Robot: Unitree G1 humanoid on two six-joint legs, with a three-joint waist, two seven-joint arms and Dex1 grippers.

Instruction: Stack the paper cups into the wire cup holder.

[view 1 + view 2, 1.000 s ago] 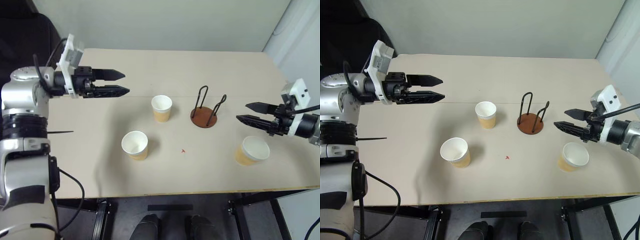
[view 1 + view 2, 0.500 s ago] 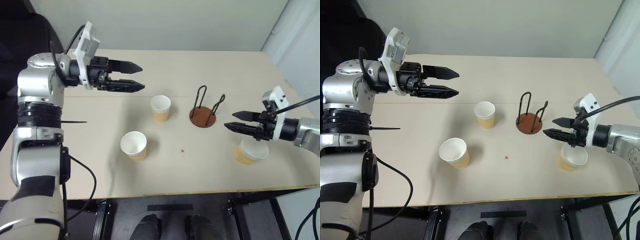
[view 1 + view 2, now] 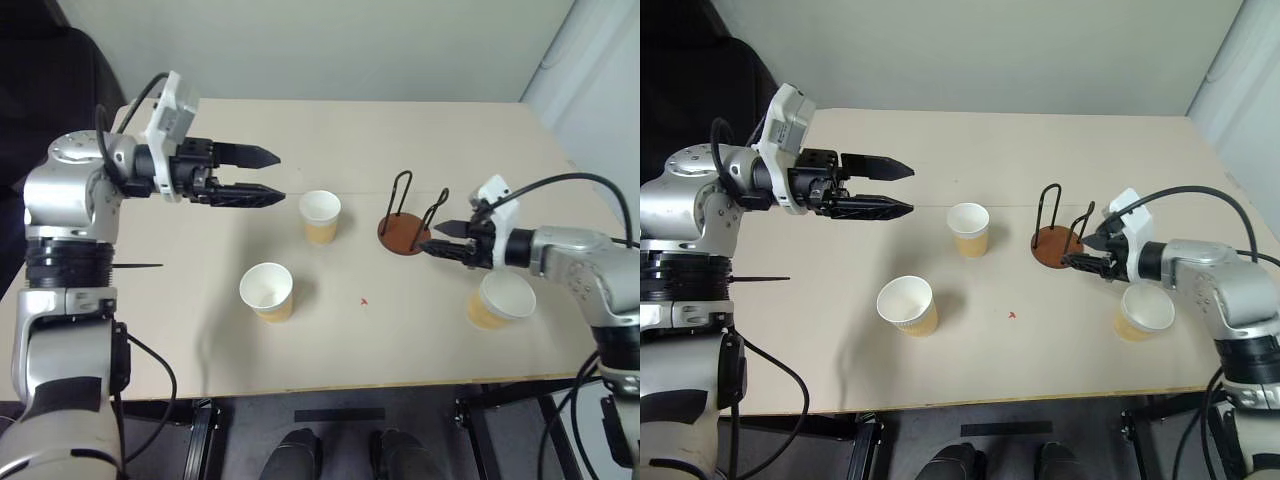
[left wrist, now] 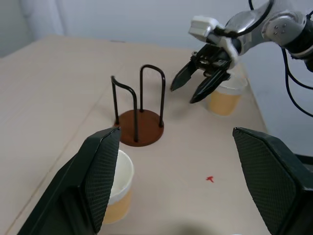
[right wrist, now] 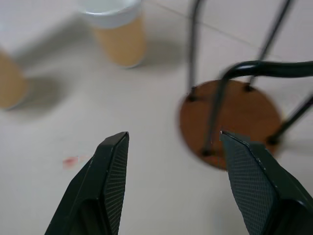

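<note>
My right gripper (image 3: 1087, 251) is spread and empty, just beside the wire cup holder (image 3: 1060, 236) at its 3 o'clock; one paper cup (image 3: 1145, 311) sits near it at 5 o'clock. My left gripper (image 3: 892, 187) hangs level, also spread, with the two other cups (image 3: 970, 229) (image 3: 907, 305) below. They look light and crushable, so I'd pinch gently across the rim.
</note>
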